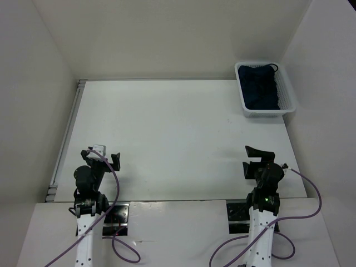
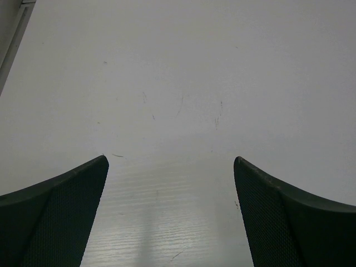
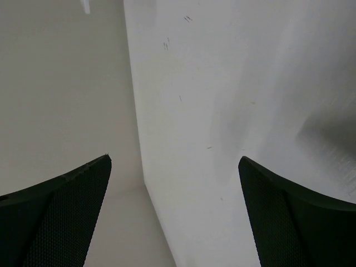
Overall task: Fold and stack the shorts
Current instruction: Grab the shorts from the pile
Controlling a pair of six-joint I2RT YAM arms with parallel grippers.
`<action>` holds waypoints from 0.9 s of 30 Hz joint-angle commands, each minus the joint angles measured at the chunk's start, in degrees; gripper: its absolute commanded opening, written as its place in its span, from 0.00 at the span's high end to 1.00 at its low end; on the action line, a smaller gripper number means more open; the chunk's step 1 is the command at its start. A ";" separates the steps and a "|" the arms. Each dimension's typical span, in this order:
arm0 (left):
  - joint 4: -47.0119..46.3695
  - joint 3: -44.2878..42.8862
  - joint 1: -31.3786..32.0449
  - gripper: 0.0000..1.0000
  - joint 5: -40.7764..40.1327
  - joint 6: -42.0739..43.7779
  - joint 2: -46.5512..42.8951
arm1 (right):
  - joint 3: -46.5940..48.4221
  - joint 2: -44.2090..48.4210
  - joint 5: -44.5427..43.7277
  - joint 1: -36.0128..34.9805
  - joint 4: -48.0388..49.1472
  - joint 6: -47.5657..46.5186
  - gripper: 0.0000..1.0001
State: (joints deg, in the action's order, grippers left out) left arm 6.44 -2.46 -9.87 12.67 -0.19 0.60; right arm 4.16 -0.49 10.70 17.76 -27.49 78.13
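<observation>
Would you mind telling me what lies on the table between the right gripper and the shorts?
From the right gripper to the shorts, only bare table and the near wall of the basket holding them, as the top external view shows.

The shorts [image 1: 261,89] are dark navy and soft. They lie bunched inside the white mesh basket [image 1: 287,94] at the far right corner of the worktop [image 1: 167,139], filling most of it.
</observation>
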 commanded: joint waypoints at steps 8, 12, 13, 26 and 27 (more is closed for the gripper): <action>-4.66 0.70 0.11 0.00 4.74 0.19 -6.84 | 0.03 0.67 4.51 -1.59 8.05 -2.10 0.00; -10.82 -1.23 0.11 0.00 9.90 0.19 -6.84 | 10.31 -0.64 -2.42 -3.78 10.35 -13.31 0.00; -10.83 -1.84 0.11 0.00 13.84 0.19 -6.84 | 15.38 -2.56 -4.44 -3.78 10.35 -15.70 0.00; -0.70 -44.07 0.64 0.00 8.15 0.19 58.01 | 72.97 -75.23 -39.79 -13.72 9.20 -48.39 0.00; -0.64 -47.95 0.64 0.00 9.30 0.19 60.98 | 80.75 -83.97 -39.09 -12.50 7.46 -49.46 0.00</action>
State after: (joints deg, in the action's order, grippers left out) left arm -3.75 -42.09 -9.19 20.47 -0.19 48.97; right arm 72.60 -71.44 -19.68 4.36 -20.25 38.85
